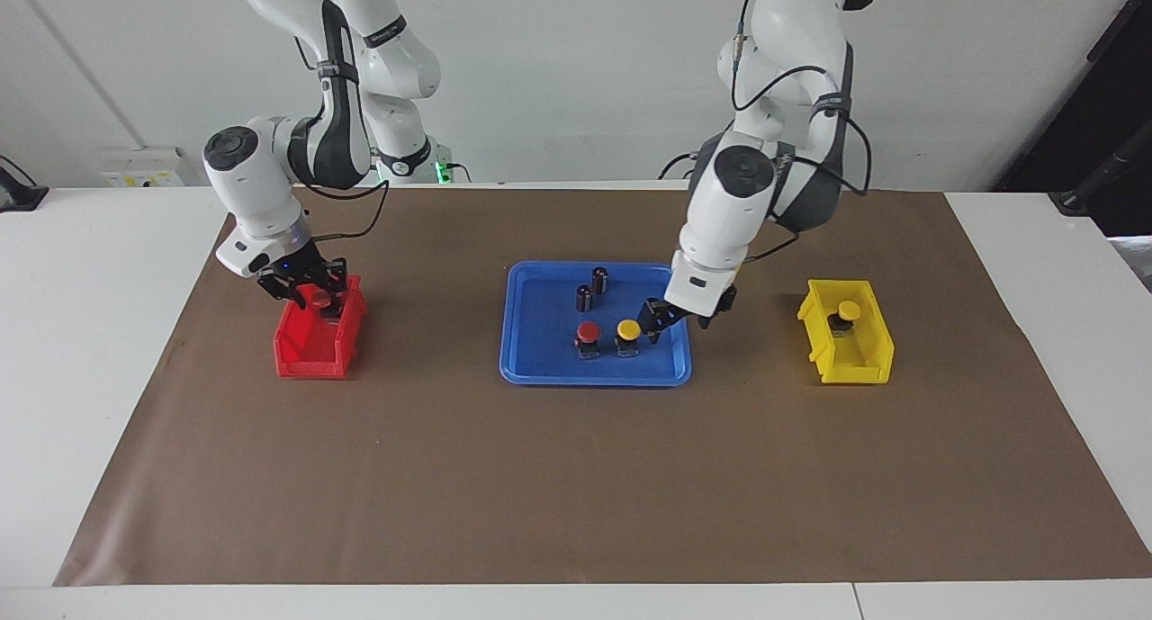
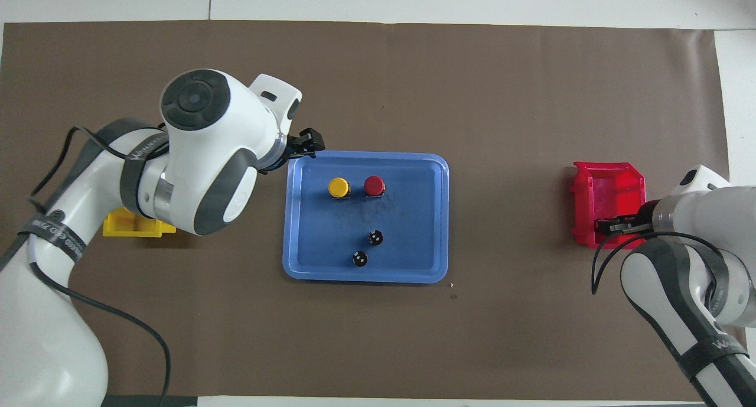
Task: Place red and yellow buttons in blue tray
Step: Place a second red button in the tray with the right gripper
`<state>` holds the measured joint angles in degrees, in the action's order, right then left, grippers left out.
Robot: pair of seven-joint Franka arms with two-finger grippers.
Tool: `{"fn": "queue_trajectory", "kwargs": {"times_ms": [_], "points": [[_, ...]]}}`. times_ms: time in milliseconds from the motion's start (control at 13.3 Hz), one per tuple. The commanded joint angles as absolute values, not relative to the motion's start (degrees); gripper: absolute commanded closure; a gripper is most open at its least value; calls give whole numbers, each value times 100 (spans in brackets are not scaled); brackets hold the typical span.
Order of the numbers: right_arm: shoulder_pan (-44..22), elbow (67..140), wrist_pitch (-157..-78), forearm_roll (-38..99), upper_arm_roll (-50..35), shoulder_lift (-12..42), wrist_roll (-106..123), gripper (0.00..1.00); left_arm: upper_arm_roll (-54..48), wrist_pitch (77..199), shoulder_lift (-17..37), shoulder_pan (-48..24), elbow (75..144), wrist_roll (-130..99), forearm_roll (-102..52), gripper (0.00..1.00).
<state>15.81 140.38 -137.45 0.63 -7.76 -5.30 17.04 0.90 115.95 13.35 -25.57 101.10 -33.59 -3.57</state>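
On the floor of the blue tray [image 1: 540, 368] [image 2: 413, 218] a yellow button [image 1: 627, 330] [image 2: 338, 186] and a red button [image 1: 588, 333] [image 2: 374, 185] stand side by side. My left gripper [image 1: 670, 321] [image 2: 307, 144] hangs open and empty over the tray's rim at the left arm's end, just clear of the yellow button. A second yellow button [image 1: 848, 310] rests in the yellow bin [image 1: 846, 354]. My right gripper [image 1: 315, 301] [image 2: 611, 224] reaches down into the red bin [image 1: 310, 350] [image 2: 608, 188], closing on a second red button [image 1: 322, 297].
Two dark capless cylinders [image 1: 599, 278] [image 1: 584, 297] stand in the tray, nearer to the robots than the buttons. The left arm covers most of the yellow bin [image 2: 133, 225] in the overhead view. Brown paper covers the table.
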Motion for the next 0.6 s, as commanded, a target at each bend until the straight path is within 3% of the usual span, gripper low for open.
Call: {"fn": "queue_trajectory", "kwargs": {"times_ms": [0,75,150,376,527], "points": [[1617,14054,-13808,202,-844,-554,1811,74,140,11093,1090,-1910,10169,-2289,-186,0],[1600,13880,-13677,202,-844,-528,1784,81,141,11040,1029,-1681,10169,-1807,68,0],[1608,13512,-13223,202,-844,-423,1802,82,149,11022,1011,-1461,10169,-1445,175,0],[1530,11450,-11072,123,-879,112,1750,82,132,11048,1011,-670,10195,5,176,0],[987,10515,-10408,88,-879,456,893,82,141,11135,976,-537,10326,202,176,0]]}}
